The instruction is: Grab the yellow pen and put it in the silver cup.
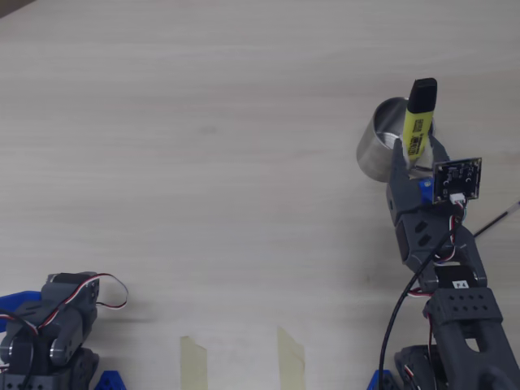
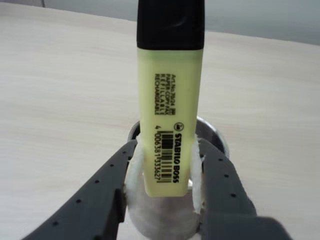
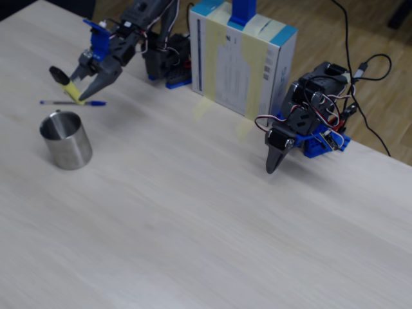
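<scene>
My gripper point(image 1: 410, 158) is shut on the yellow pen point(image 1: 419, 118), a fluorescent highlighter held by its lower body with the black cap pointing up and away. In the wrist view the yellow pen point(image 2: 170, 110) stands between the two white-padded fingers of the gripper point(image 2: 167, 152), with the silver cup point(image 2: 214, 135) directly behind and below it. The overhead view shows the pen held over the open mouth of the silver cup point(image 1: 375, 153). From the fixed view the gripper point(image 3: 80, 90) holds the pen point(image 3: 66, 87) in the air above the upright silver cup point(image 3: 66, 143).
A thin blue pen point(image 3: 72, 103) lies on the table behind the cup. A second arm point(image 3: 302, 129) rests folded at the right, also seen at lower left in the overhead view point(image 1: 57, 325). A white-and-blue box point(image 3: 241, 58) stands between the arms. Tape strips point(image 1: 193, 361) mark the near edge.
</scene>
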